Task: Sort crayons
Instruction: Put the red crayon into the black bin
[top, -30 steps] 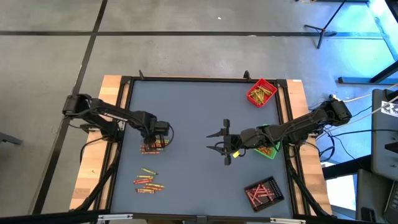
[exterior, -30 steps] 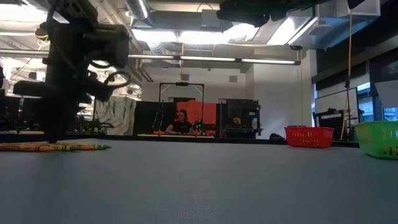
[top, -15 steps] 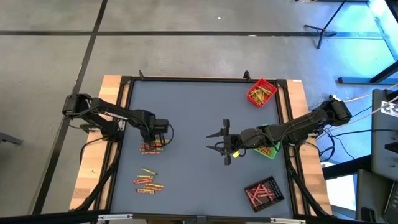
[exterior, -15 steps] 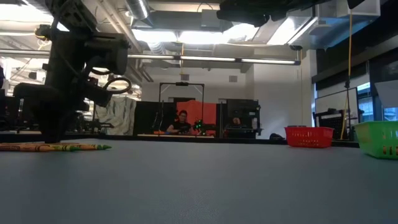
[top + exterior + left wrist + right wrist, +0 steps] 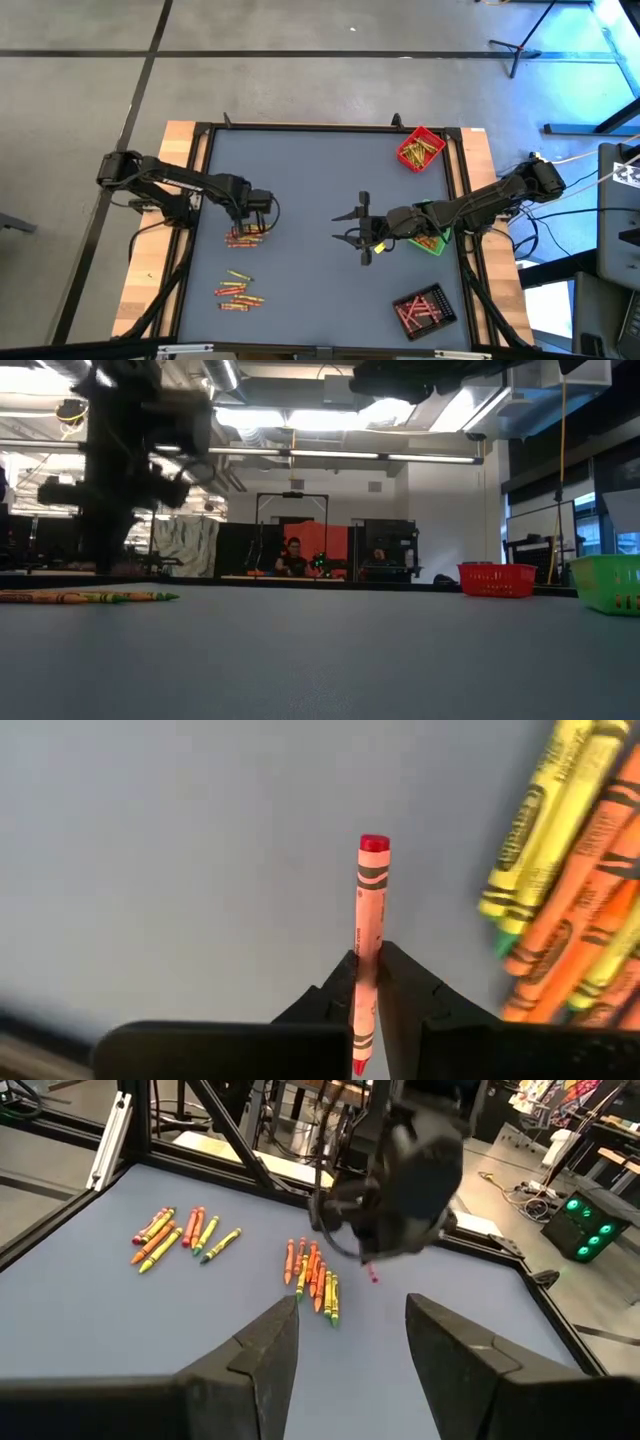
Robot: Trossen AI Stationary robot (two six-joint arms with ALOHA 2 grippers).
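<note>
Left fingers (image 5: 366,982): you have them closed on a red crayon (image 5: 367,920), where a second ago they gaped.
Crayon axis: pointing straight out past the fingertips, paper-wrapped, flat end forward.
Pile: orange and yellow crayons (image 5: 565,890) lie beside it on the matte grey tabletop (image 5: 320,180).
Right gripper (image 5: 350,1350): open, mid-tabletop, unchanged.
</note>
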